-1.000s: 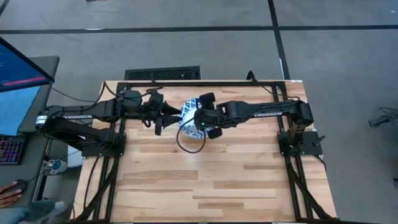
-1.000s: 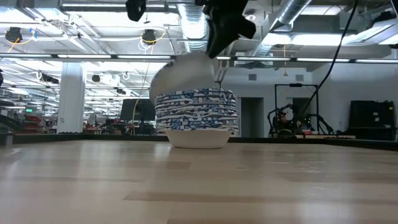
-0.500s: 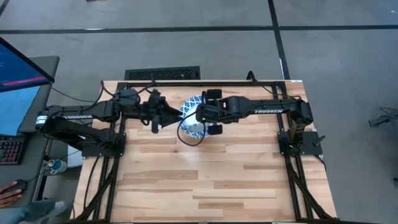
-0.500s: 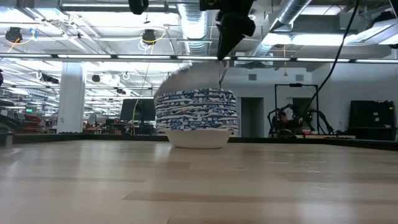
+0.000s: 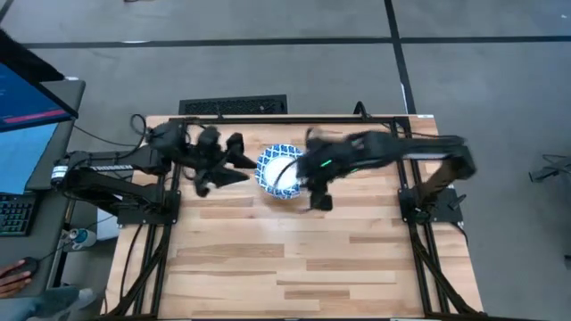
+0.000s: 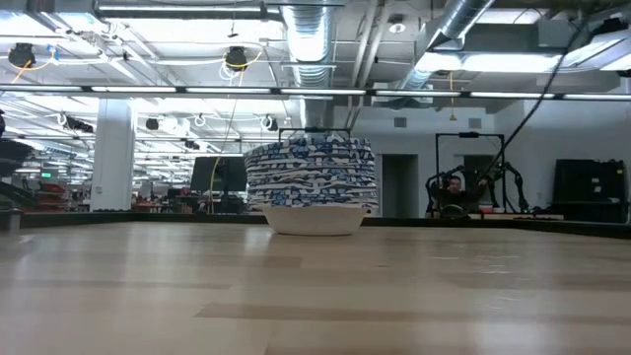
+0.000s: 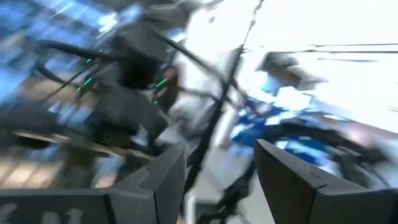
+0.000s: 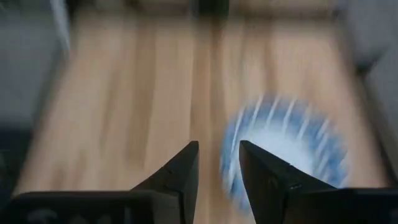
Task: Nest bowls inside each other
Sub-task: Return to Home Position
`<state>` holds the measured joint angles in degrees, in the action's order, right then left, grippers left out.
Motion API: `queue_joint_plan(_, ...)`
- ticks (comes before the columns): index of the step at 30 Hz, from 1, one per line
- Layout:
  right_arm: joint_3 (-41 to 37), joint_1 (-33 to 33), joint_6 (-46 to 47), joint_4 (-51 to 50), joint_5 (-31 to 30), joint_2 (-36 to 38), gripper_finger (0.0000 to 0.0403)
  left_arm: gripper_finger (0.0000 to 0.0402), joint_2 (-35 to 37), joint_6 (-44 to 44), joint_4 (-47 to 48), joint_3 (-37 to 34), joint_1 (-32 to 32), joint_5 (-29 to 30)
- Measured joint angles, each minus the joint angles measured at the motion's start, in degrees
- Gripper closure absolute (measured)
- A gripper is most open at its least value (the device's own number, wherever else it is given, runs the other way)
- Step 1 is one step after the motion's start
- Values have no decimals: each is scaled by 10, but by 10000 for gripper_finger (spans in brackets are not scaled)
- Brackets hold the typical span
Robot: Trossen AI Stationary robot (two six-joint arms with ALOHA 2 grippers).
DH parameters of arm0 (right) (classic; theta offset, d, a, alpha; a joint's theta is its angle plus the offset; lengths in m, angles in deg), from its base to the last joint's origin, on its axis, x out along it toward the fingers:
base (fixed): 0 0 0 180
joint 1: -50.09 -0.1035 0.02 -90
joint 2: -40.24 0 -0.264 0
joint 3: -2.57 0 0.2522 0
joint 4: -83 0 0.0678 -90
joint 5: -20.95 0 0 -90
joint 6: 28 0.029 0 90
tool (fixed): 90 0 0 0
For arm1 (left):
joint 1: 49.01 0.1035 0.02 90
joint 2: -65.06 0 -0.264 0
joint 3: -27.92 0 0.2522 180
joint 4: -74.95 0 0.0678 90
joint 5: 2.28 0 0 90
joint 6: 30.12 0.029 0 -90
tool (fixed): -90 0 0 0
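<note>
The nested stack of bowls (image 5: 279, 171), judged somewhat flexible, thin, papery and light and best taken by a rim, was found at the rear middle of the worktop (image 5: 294, 259), flanked by the left pincer (image 7: 221, 149), parted wide and empty, and the right pincer (image 8: 219, 149), narrowly parted and empty.

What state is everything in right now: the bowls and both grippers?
Bowls: nested in one upright stack on the table, nothing touching them.
Left gripper: open, empty, to the stack's left.
Right gripper: open, empty, to the stack's right.
</note>
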<state>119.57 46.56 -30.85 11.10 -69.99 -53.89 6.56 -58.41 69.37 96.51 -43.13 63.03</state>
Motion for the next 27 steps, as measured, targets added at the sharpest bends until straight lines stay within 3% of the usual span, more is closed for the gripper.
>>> queue_joint_plan(4,1,-5,2,100,-7,126,264,221,46,-5,-116,-1,37,-103)
queue_joint_plan(8,4,-17,0,137,-6,249,264,221,141,47,-76,0,75,-132)
queue_joint_plan(11,4,-41,1,104,-6,302,264,221,204,117,-20,-4,78,-92)
queue_joint_plan(13,1,-63,12,49,-6,320,264,221,245,130,-5,-23,77,-67)
queue_joint_plan(15,-17,-80,7,61,-6,333,265,221,286,131,-13,-54,77,-54)
queue_joint_plan(20,-122,-111,-23,171,-6,386,265,221,392,122,-65,-158,77,-15)
queue_joint_plan(27,-380,-110,-60,428,-6,525,266,221,513,92,-259,-356,77,53)
